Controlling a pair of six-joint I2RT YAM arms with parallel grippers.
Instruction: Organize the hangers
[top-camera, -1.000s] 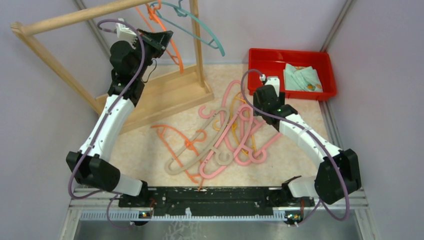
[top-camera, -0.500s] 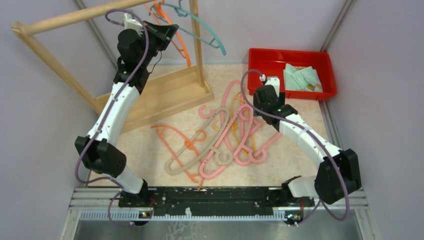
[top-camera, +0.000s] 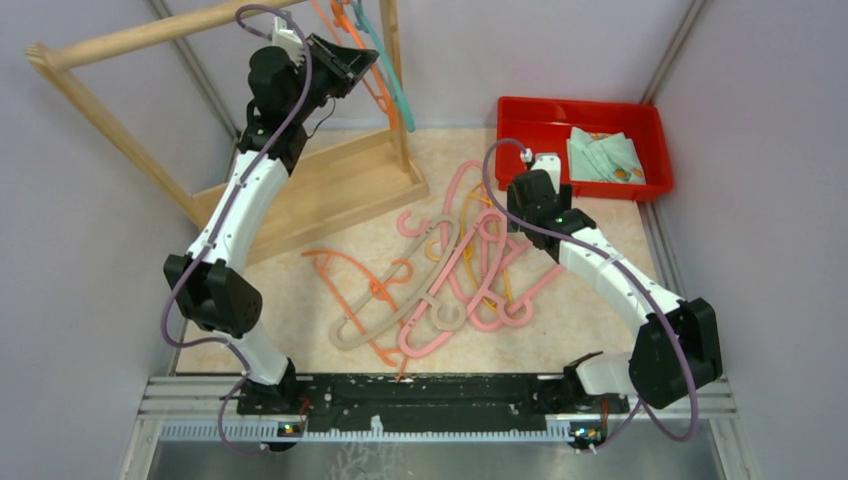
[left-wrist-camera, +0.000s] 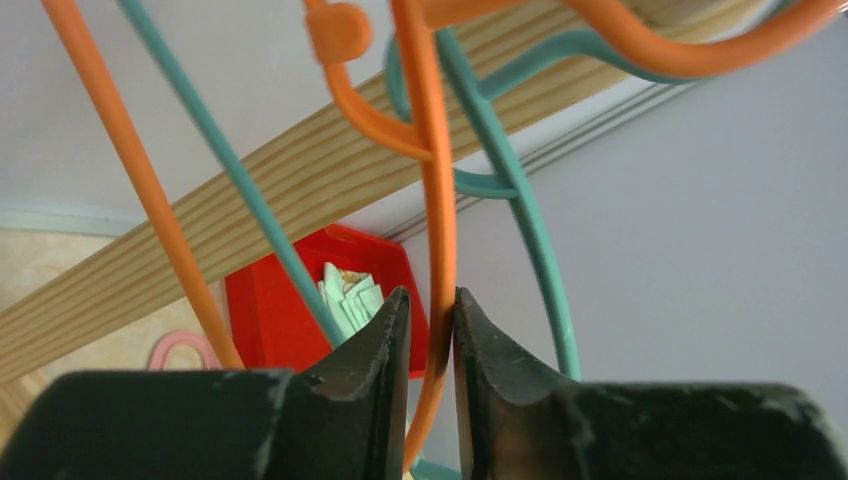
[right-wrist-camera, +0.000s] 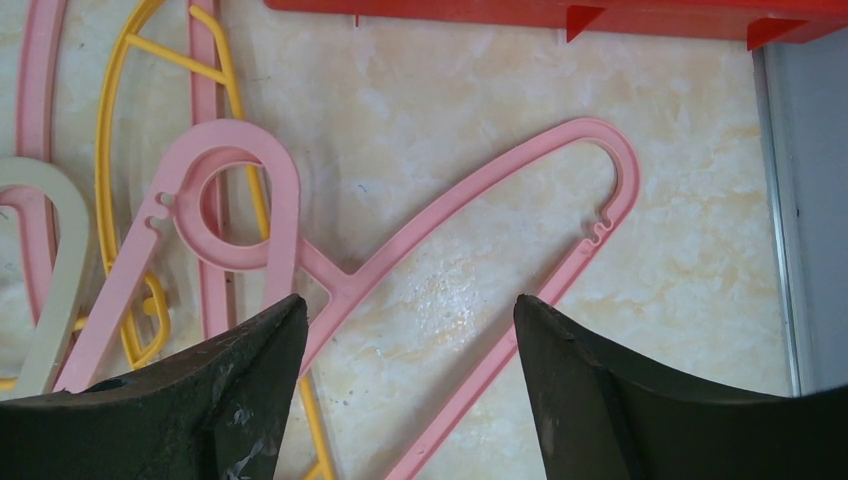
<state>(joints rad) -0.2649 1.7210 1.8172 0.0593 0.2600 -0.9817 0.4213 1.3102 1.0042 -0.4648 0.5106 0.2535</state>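
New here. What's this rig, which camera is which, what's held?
Two robot arms sit at the near edge of the table. The wide picture looks down from above; the other two come from wrist cameras. The left pincer is up at the wooden rack, jaws close either side of an orange hanger beside a teal hanger; whether they clamp it is unclear. The right pincer hangs open over a pink hanger, holding nothing. More hangers and a red tray lie on the table.

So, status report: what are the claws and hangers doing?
Left gripper straddling orange hanger hung on wooden rail, grip unclear. Right gripper open above pink hanger. Teal hanger hangs close beside; other hangers tangled on table.
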